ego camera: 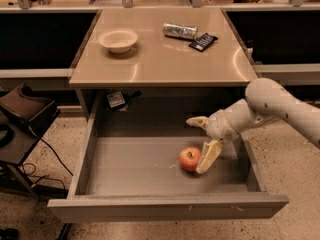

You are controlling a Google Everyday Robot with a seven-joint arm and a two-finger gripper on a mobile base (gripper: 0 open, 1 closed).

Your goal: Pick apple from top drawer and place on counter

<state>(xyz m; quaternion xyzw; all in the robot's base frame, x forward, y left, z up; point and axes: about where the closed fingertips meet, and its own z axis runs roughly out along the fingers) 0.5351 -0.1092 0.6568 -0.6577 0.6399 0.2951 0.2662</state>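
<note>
Apple [189, 159] sits loose in the top drawer [150, 208], my tool [196, 144] wide open and empty beside it, gotta straddle and squeeze next.

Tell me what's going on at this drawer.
A robot arm is reaching into the open top drawer from the right. Its gripper is open, with one finger down beside the apple and the other raised toward the back of the drawer. The apple lies on the drawer floor, not yet gripped or lifted. The counter above holds a white bowl, a silver can and a dark packet.
</note>
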